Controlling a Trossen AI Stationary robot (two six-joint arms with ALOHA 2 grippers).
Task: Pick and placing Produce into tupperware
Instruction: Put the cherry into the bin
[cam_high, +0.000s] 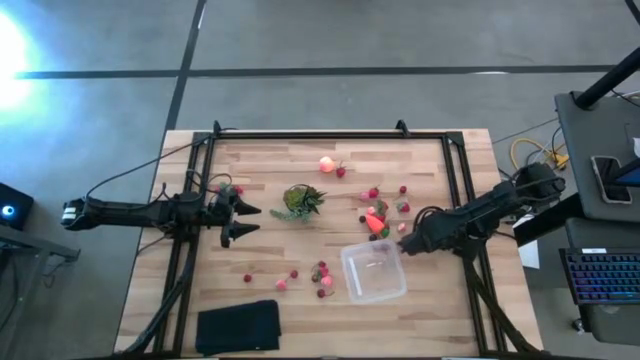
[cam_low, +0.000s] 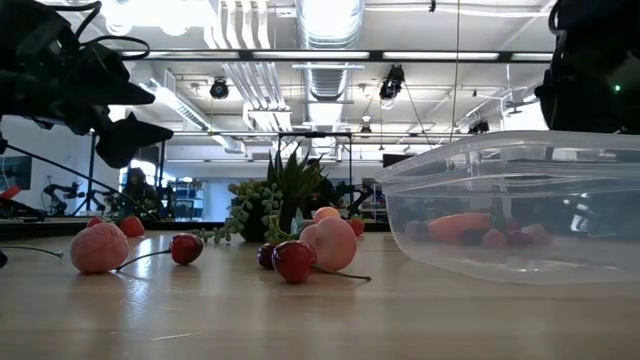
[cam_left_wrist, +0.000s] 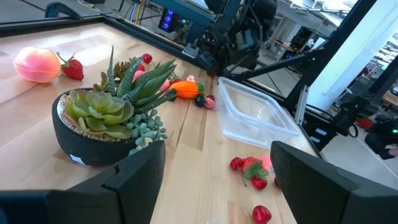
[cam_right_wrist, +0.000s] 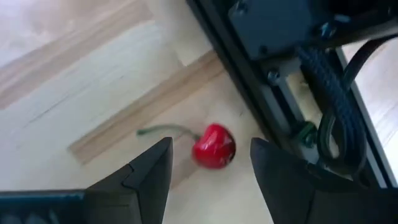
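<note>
Red cherry (cam_right_wrist: 214, 145) lies on the wooden worktop (cam_high: 300, 310) between the right gripper's (cam_right_wrist: 210, 163) half-parted jaws, not yet touched; lower squarely over the fruit, then close gently, clear of its stem. Nearby, the clear box (cam_high: 374, 272) sits toward the worktop's front right, apparently empty. Left gripper (cam_high: 236, 220) waits near the left edge, jaws wide, holding nothing.

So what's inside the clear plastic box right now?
The tupperware looks empty in the high view. In the low view, the orange-red piece and small berries show through its walls, lying behind it, not inside.
</note>
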